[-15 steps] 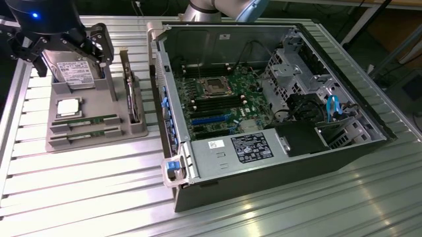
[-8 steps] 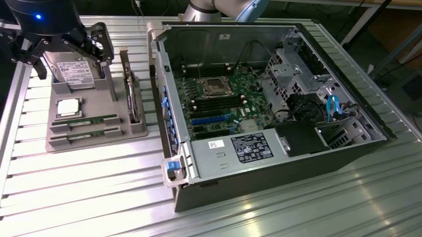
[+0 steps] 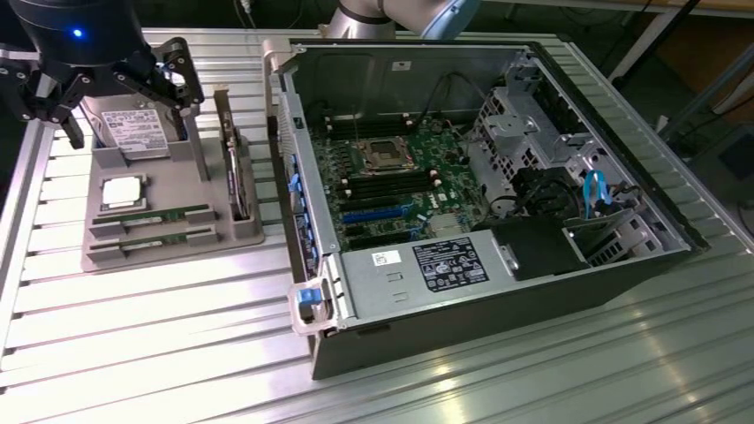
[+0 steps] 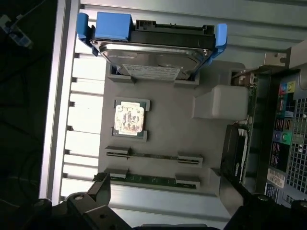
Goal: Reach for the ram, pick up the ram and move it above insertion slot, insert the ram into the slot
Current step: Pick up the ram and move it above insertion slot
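Observation:
Two ram sticks lie edge-up in the grey holder [image 3: 177, 190]: one [image 3: 151, 215] [image 4: 152, 155] beside the other [image 3: 151, 238] [image 4: 152, 179]. My gripper [image 3: 124, 99] [image 4: 165, 186] hangs above the holder's hard-drive end in the exterior view, open, with nothing between its fingers. In the wrist view one black finger [image 4: 101, 188] sits near one end of the closer ram stick. The black memory slots [image 3: 384, 185] lie parallel on the motherboard inside the open computer case [image 3: 507, 274], to the exterior view's right of the holder.
The holder also carries a hard drive [image 3: 132, 129] [image 4: 152, 53] in blue rails, a processor chip [image 3: 123, 193] [image 4: 129, 118] and an upright card [image 3: 236, 172]. The case wall [image 3: 289, 177] stands between the holder and the motherboard. A blue expansion socket [image 3: 374, 215] lies near the slots.

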